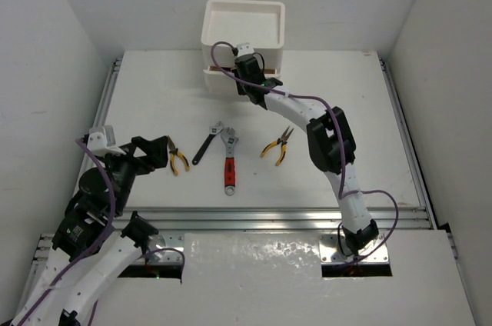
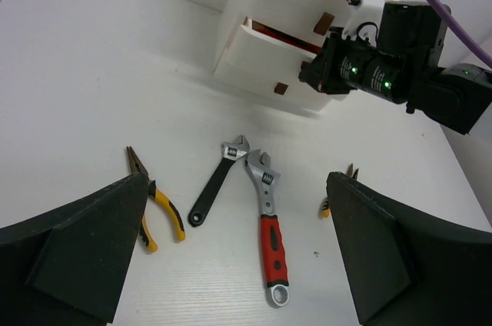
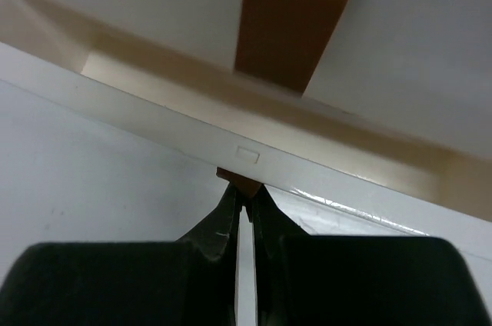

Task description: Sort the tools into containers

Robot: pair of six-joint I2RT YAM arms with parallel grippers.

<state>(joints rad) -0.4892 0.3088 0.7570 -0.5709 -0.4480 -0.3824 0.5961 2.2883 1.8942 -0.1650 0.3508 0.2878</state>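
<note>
Brown drawer handle (image 3: 235, 178) sits pinched in my right hand (image 3: 244, 207); a skewed pull could slip off it or drag the white drawer unit (image 1: 231, 34). My left hand (image 1: 157, 151) hangs wide near the left yellow-handled pliers on the worktop (image 1: 154, 95).

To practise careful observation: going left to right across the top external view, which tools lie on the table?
Left yellow-handled pliers → black-handled steel adjustable wrench → red-handled steel adjustable wrench → right yellow-handled pliers.

A white tabletop (image 1: 154, 95) is bordered by silver metal rails (image 1: 269, 217) along its near and side edges, with plain white walls (image 1: 46, 34) on 3 sides.
</note>
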